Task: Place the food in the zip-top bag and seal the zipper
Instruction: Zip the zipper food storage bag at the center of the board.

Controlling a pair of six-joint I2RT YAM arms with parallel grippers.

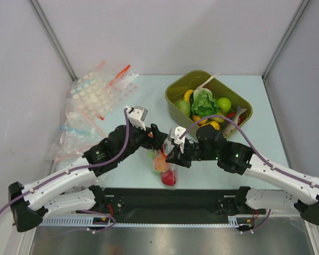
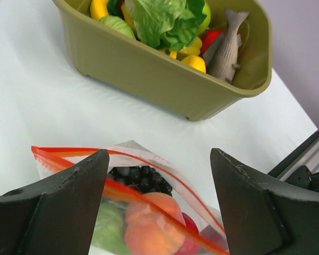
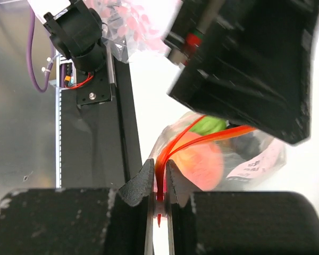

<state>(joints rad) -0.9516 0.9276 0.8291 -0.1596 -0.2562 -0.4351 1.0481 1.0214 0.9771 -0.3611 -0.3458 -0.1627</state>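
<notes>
The zip-top bag (image 1: pixel 164 166) hangs between the two grippers at the table's near middle, with food inside it. In the left wrist view that food is a peach-orange fruit (image 2: pixel 151 226), a green piece (image 2: pixel 109 228), dark grapes (image 2: pixel 139 178) and a red piece (image 2: pixel 190 236). The zipper (image 2: pixel 122 192) shows as two red-orange strands spread apart along the bag's mouth. My left gripper (image 2: pixel 159 204) is open and straddles the bag's top, its fingers (image 2: pixel 69 204) apart from the strip. My right gripper (image 3: pixel 159 183) is shut on one end of the zipper (image 3: pixel 173 146), where the two strands meet.
An olive-green tub (image 1: pixel 176 95) at the back right holds more toy food, with lettuce (image 1: pixel 204 103) on top; the left wrist view shows its wall (image 2: pixel 149 69) just beyond the bag. Other clear bags (image 1: pixel 95 101) lie piled at the back left. A black rail (image 1: pixel 165 199) runs along the near edge.
</notes>
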